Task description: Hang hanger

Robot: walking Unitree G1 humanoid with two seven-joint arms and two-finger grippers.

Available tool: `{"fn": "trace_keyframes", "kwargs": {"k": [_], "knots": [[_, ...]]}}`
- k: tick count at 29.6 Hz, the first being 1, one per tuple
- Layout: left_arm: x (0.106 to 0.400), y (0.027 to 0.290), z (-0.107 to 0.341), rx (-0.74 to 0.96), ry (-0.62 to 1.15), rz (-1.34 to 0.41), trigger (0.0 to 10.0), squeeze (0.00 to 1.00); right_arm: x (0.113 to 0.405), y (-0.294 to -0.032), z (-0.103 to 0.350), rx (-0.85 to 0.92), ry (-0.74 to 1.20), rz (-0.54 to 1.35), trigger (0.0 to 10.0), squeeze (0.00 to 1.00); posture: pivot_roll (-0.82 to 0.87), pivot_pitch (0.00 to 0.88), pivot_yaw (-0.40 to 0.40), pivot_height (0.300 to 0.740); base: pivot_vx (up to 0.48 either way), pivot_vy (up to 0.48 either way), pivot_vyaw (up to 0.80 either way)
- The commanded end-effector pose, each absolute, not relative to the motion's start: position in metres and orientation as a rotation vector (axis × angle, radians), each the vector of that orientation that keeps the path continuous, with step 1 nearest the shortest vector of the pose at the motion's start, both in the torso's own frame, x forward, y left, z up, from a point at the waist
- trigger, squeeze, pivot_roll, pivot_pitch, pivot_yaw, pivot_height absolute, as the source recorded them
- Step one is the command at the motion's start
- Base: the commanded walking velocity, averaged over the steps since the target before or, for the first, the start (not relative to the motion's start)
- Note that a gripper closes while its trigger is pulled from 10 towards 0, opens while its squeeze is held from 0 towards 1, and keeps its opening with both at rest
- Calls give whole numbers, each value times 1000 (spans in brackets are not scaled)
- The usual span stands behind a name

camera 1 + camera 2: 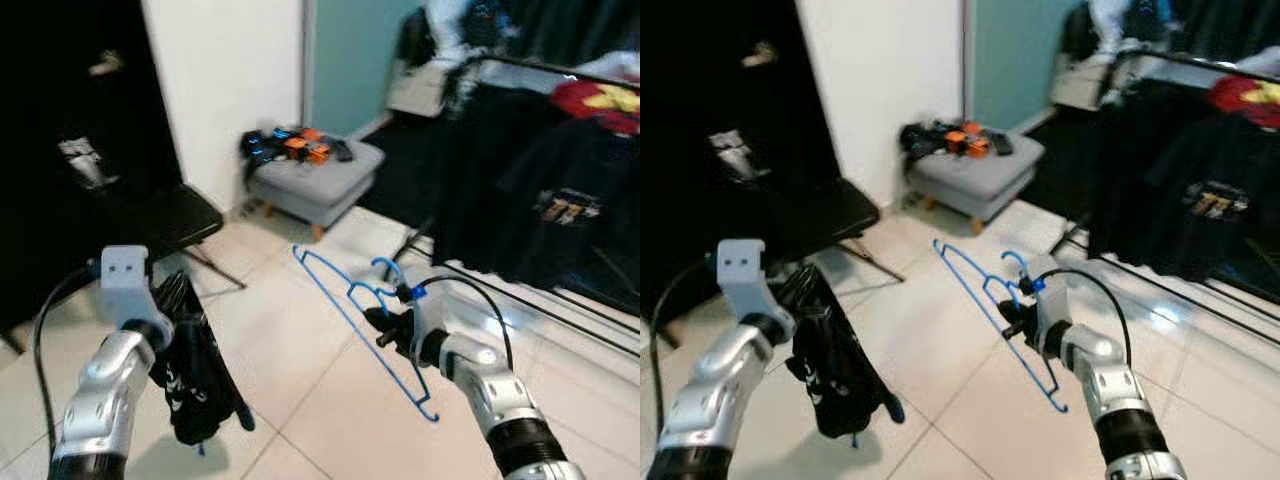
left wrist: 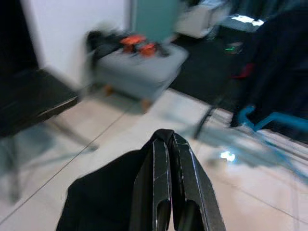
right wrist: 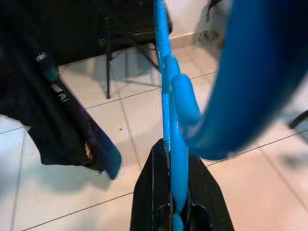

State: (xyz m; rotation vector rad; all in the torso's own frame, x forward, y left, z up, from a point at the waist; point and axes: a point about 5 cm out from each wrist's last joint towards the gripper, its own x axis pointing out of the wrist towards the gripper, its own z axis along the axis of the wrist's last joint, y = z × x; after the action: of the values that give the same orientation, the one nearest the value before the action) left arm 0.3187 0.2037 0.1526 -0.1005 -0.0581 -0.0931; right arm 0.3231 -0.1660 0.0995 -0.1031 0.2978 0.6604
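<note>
- Right wrist view: right gripper (image 3: pixel 179 211) clamps the thin blue plastic hanger (image 1: pixel 345 302) above the pale tiled floor (image 1: pixel 310 380).
- Left gripper (image 2: pixel 169 207), fingers pinched together, holds a black garment (image 1: pixel 195 370).

Both head views are unevenly lit: the pale tiled floor (image 1: pixel 320 380) is bright and washed, while the upper left of the frame falls into near-solid black with almost no detail. A strip of glare lies on the tiles at the right, below the dark hanging clothes (image 1: pixel 540 200), whose folds are lost in shade. Soft shadows sit under the grey ottoman (image 1: pixel 315 175) and beneath the black garment (image 1: pixel 190 370) at lower left. Everything is slightly soft, with mild smear. The left wrist view is blurred across its background. In the right wrist view the blue hanger (image 3: pixel 168 96) is out of focus, its hook a large blur at upper right.
</note>
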Motion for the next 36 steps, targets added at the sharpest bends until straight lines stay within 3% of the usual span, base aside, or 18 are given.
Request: {"fn": "trace_keyframes", "kwargs": {"k": [1,6,13,20,26,36], "knots": [[324,197,164,-75,-98,-110,10000,0,324,-151,111,-127,257,745,10000,0,-118,0,17,736,0,0,-800],[336,191,187,-48,-147,-109,10000,0,322,-145,126,-212,228,840,10000,0,-119,0,23,736,0,0,-800],[347,195,220,-20,-205,-86,10000,0,314,-146,158,-271,167,996,10000,0,-125,0,32,736,0,0,0],[349,181,250,48,-277,-132,10000,0,298,-150,181,-293,156,1110,10000,0,-126,0,50,736,0,0,0],[347,173,260,27,-300,-155,10000,0,294,-156,183,-322,185,1100,10000,0,-125,0,51,736,0,0,0],[339,142,265,-63,-309,-266,10000,0,322,-151,186,-329,170,871,10000,0,-106,0,42,736,0,0,0]]}}
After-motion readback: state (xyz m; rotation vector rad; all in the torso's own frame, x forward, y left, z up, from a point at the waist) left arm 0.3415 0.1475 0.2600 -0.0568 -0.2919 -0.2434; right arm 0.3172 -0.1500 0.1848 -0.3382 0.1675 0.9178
